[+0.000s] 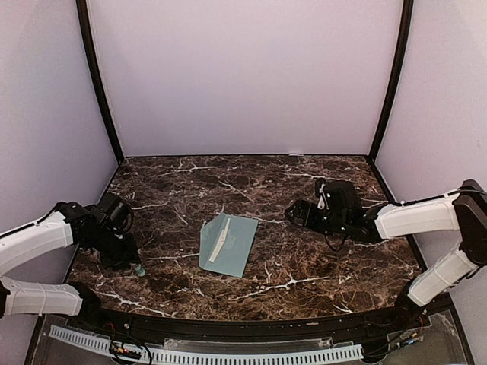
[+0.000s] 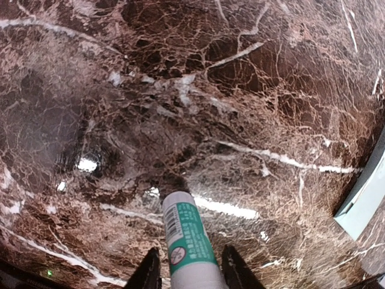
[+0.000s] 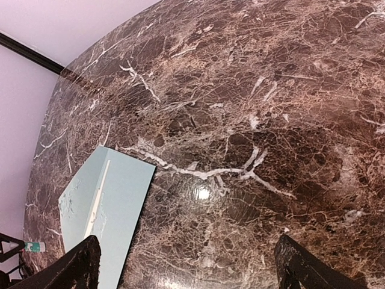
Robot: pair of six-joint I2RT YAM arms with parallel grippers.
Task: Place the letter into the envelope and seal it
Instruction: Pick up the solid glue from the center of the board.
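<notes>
Left gripper (image 2: 191, 251) brackets white, green-labelled glue stick (image 2: 183, 229), contact unclear | right gripper (image 3: 186, 241) spread | advice: clamp tube squarely, mid-body

A glue stick (image 2: 186, 241) with a green-and-white label sits near the left edge of the brown, white-veined marble table (image 1: 304, 274).

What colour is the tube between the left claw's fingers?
The tube is white with a green label and a barcode; the left wrist view shows it best.
</notes>
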